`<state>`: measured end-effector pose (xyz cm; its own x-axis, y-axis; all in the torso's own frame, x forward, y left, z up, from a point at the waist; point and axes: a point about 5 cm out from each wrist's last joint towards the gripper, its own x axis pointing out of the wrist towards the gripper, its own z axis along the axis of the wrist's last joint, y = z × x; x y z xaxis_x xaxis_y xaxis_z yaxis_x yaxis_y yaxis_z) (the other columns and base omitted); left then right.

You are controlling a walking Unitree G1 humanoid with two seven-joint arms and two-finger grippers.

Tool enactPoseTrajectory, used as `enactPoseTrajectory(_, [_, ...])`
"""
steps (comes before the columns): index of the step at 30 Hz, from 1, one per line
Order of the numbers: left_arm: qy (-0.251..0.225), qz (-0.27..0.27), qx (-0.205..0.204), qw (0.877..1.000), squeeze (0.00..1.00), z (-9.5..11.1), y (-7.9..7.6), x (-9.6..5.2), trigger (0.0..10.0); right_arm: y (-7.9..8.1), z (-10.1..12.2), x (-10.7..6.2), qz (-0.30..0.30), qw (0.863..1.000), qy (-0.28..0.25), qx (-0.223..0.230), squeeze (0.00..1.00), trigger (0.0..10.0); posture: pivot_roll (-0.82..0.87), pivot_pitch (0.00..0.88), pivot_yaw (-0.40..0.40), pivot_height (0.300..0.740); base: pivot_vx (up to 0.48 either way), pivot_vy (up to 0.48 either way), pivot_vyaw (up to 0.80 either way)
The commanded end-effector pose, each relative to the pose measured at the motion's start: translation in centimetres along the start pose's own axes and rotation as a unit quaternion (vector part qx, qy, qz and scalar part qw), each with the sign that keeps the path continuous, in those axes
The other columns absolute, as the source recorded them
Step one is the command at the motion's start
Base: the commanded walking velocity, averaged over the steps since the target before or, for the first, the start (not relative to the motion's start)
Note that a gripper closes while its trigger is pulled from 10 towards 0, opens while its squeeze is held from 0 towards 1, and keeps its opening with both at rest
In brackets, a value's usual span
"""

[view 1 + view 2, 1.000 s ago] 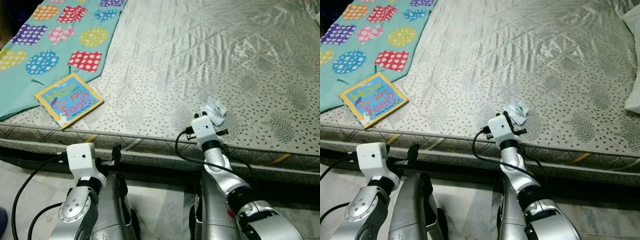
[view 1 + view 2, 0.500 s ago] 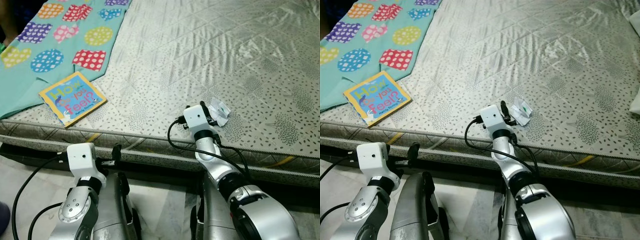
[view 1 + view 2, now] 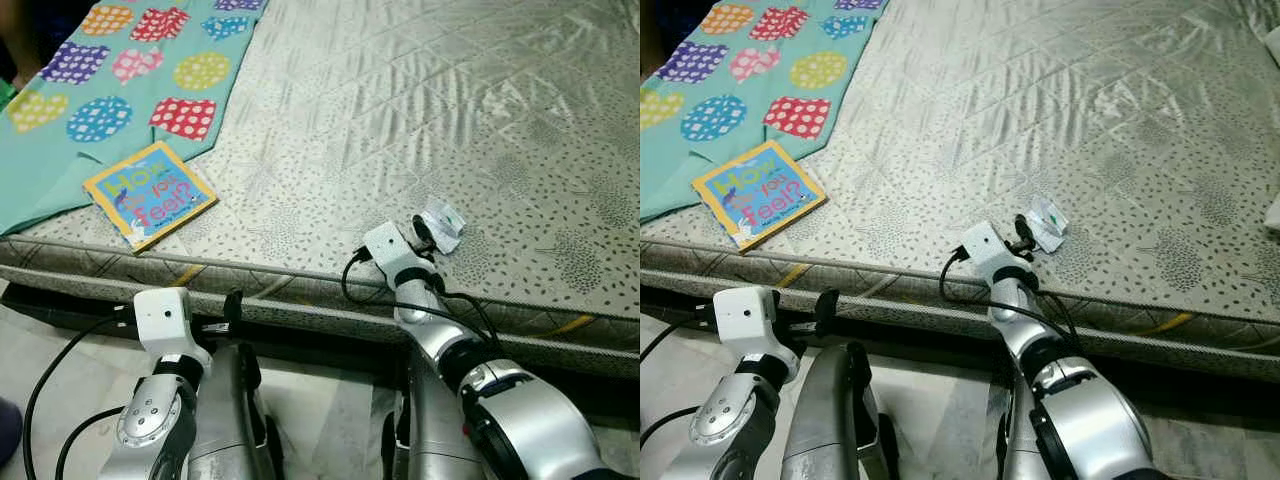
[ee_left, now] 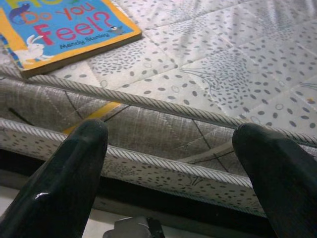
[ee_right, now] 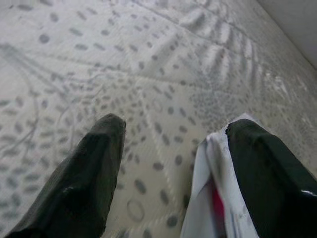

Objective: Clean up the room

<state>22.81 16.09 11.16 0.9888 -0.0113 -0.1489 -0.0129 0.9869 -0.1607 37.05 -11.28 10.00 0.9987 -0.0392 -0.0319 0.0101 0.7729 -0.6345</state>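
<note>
A crumpled white wrapper (image 3: 441, 222) with a green mark lies on the patterned grey mattress (image 3: 400, 100), near its front edge. My right gripper (image 3: 421, 233) rests low on the mattress right beside it. In the right wrist view that gripper (image 5: 171, 126) is open, and the wrapper (image 5: 210, 198) lies against the inner side of one black finger (image 5: 267, 168). A children's picture book (image 3: 150, 193) sits at the front left of the mattress. My left gripper (image 4: 171, 134) hangs open below the mattress edge, facing the book (image 4: 54, 25).
A teal blanket (image 3: 110, 90) with coloured patches covers the far left of the mattress, just behind the book. The piped mattress edge (image 3: 300, 290) runs across in front of me, with tiled floor (image 3: 60, 350) below. A white pillow corner (image 3: 1272, 212) shows at the right.
My right wrist has swung left and turned, so its fingers now point at the wrapper and reach it. The view shifted slightly. The left arm stayed put.
</note>
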Motion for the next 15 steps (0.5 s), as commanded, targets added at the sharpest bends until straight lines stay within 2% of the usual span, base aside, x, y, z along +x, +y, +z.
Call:
enactPoseTrajectory(1, [0.007, 0.009, 0.007, 1.000, 0.00, -0.2, 0.4, -0.3, 10.0, -0.1, -0.6, -0.1, -0.003, 1.000, 0.022, 0.000, 0.00, 10.0, 0.16, 0.244, 0.063, 0.530, 0.000, 0.000, 0.00])
enactPoseTrajectory(15, [0.005, 0.013, 0.011, 1.000, 0.00, -0.1, 0.7, -0.5, 10.0, -2.6, -3.0, 0.2, -0.028, 0.997, 0.077, 0.008, 0.00, 10.0, 0.18, 0.233, 0.056, 0.530, 0.000, 0.000, 0.00])
